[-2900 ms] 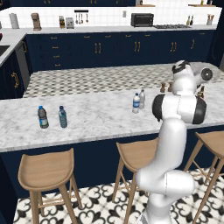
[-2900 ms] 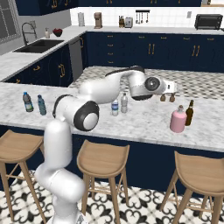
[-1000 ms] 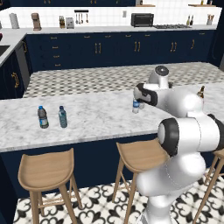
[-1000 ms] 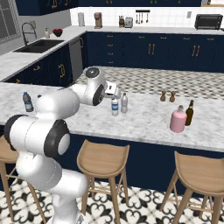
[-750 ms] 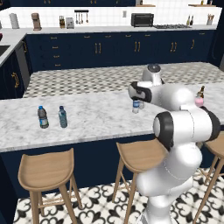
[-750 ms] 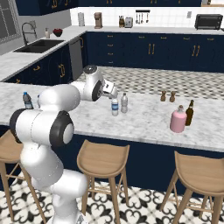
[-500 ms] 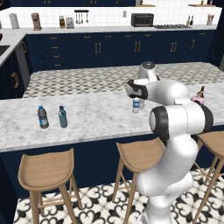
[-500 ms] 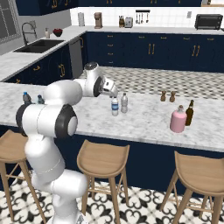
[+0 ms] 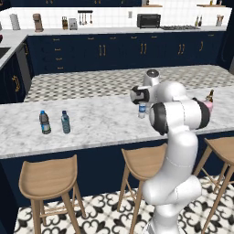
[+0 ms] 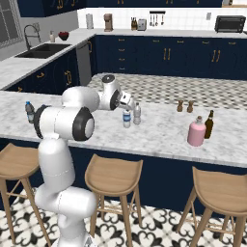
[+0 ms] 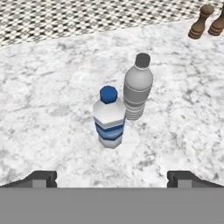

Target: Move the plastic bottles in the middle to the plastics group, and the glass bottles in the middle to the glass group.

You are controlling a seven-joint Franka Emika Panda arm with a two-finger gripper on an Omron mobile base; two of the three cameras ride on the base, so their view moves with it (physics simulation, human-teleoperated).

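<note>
Two plastic bottles stand side by side mid-counter: one with a blue label (image 11: 109,119) (image 10: 127,118) and blue cap, one plain greyish-clear (image 11: 138,89) (image 10: 137,114). My gripper (image 11: 112,179) (image 10: 130,103) hovers just above and in front of them, open, nothing between its fingertips (image 11: 42,178). The pink glass bottle (image 10: 196,132) (image 9: 208,104) stands far right beside the slim brown bottle (image 10: 209,124) of the glass group. The plastics group, a dark grey bottle (image 9: 44,122) and a teal one (image 9: 66,122), stands at far left.
Two small brown shakers (image 11: 199,22) (image 10: 180,105) stand behind the middle bottles, towards the right. Wooden stools (image 10: 114,176) line the marble counter's (image 10: 159,140) near edge. My own arm (image 10: 72,118) hides part of the left end in the right base view.
The arm has swung its hand from the right end of the counter to just above the two middle bottles. The jaws stayed open and no bottle moved.
</note>
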